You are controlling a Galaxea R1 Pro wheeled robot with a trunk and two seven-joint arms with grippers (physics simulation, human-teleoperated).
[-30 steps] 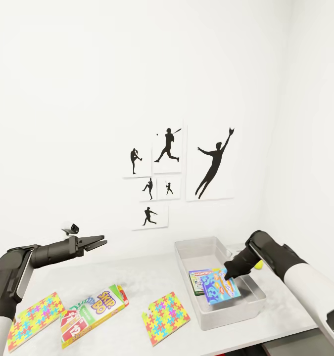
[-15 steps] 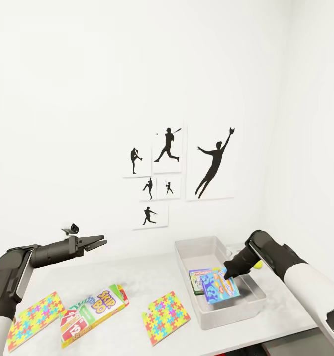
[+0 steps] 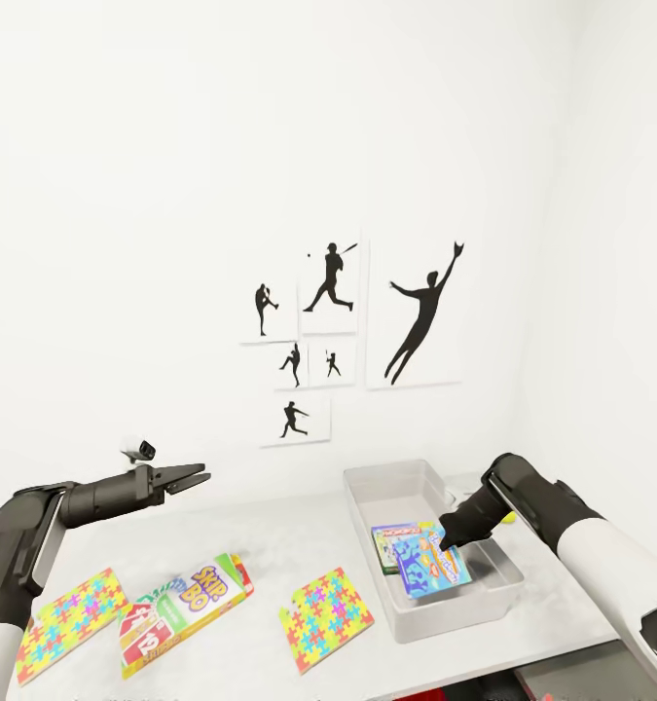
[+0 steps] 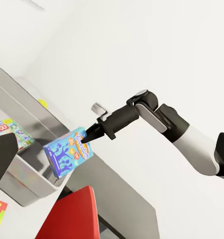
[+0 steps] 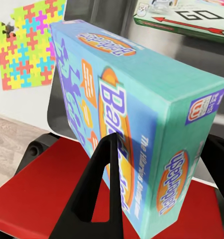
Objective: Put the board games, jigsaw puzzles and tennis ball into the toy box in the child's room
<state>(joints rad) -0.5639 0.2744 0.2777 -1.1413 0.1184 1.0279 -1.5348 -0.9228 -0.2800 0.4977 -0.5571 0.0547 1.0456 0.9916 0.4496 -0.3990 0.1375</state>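
Presently the right gripper [image 3: 452,538] is clamped on an edge of the blue board game [image 3: 431,565], holding it tilted above the toy box [image 3: 413,480] — the left wrist view shows the box lifted over the bin's near end [image 4: 67,153], and the right wrist view shows a black finger [image 5: 99,191] pressed against its printed face. Inside the toy box lies the green-edged board game [image 3: 386,541], flat on the bottom, partly under the held one. Tennis ball [image 3: 508,518] sits on the table [image 3: 270,531] just beyond the right forearm, mostly hidden. Left gripper [image 3: 194,478] hovers above the table's left part, fingers spread open with nothing between them. Below it, flat on the white top: one jigsaw puzzle [image 3: 67,625] at the far left, the Skip-Bo board game [image 3: 184,613] beside it, a second jigsaw puzzle [image 3: 326,619] nearer the bin. Baseball silhouettes [image 3: 352,336] hang on the wall behind.
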